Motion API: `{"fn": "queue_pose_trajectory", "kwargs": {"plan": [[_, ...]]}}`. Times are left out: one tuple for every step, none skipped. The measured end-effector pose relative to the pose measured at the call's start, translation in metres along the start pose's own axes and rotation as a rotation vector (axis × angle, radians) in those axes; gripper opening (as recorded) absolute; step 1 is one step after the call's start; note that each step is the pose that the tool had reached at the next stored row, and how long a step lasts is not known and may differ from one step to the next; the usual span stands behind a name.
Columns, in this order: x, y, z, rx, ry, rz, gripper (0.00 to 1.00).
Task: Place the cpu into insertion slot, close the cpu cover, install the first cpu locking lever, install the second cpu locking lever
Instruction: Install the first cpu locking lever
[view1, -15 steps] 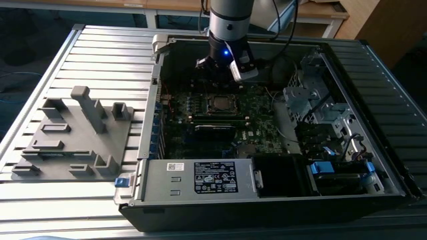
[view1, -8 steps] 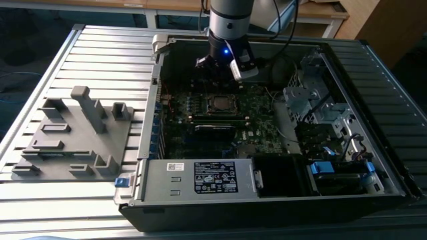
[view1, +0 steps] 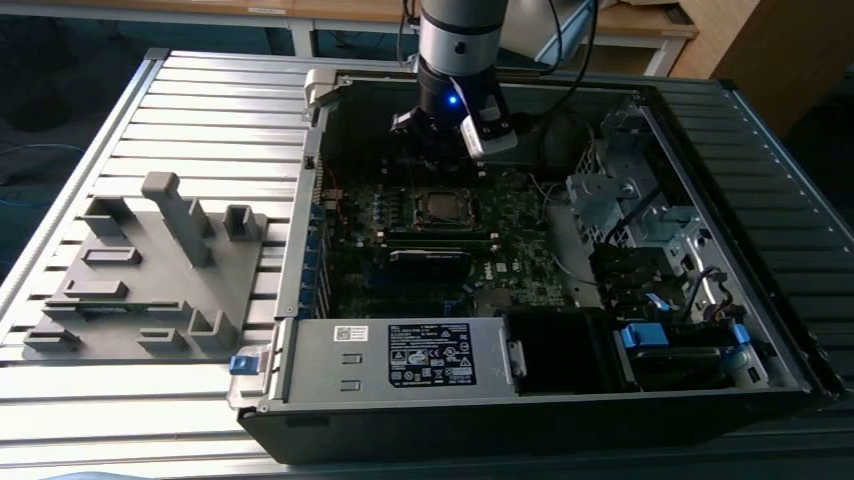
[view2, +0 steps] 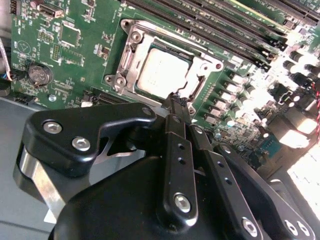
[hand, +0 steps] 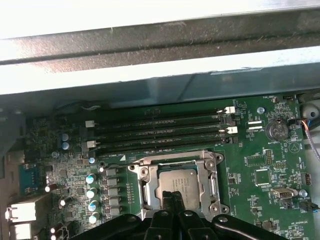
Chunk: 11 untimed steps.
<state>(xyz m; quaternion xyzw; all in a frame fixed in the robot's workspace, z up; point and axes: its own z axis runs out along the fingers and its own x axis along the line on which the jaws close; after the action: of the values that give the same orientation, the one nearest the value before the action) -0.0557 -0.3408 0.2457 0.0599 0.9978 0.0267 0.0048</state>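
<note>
I see the cpu (hand: 180, 182) seated and the cpu cover (hand: 211, 184) down; I can't tell whether it's latched. My gripper (view2: 175, 103) is pinched together and empty.

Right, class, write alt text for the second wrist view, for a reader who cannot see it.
A black pincer, closed, reaches toward the edge of a silver-grey chip seated on a green circuit board. A silvery metal frame lies around the chip, with long black memory slots beyond.

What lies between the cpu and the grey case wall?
The first wrist view shows the cpu cover's rim, then long black memory slots, between cpu and grey case wall.
</note>
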Motion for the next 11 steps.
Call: {"fn": "queue_pose_trajectory", "kwargs": {"plan": [[0.0001, 0.0, 0.0, 0.0001, 0.0, 0.0, 0.11], [0.0003, 0.0, -0.0001, 0.0003, 0.0, 0.0, 0.11], [0.0008, -0.0001, -0.0001, 0.0003, 0.0, 0.0, 0.11], [0.0013, -0.0002, -0.0001, 0.0002, 0.0, 0.0, 0.11], [0.0021, -0.0003, -0.0001, 0.0002, -0.0001, 0.0, 0.11], [0.003, -0.0004, -0.0001, 0.0002, -0.0002, 0.0, 0.11], [0.004, -0.0005, -0.0001, 0.0001, -0.0004, 0.0, 0.11], [0.005, -0.0006, -0.0001, 0.0, -0.0006, 0.0, 0.11], [0.0062, -0.0008, -0.0001, 0.0, -0.0009, 0.0, 0.11], [0.0075, -0.0009, -0.0002, 0.0, -0.0013, 0.0, 0.11], [0.0089, -0.0011, -0.0002, -0.0001, -0.0018, 0.0, 0.11]]}}
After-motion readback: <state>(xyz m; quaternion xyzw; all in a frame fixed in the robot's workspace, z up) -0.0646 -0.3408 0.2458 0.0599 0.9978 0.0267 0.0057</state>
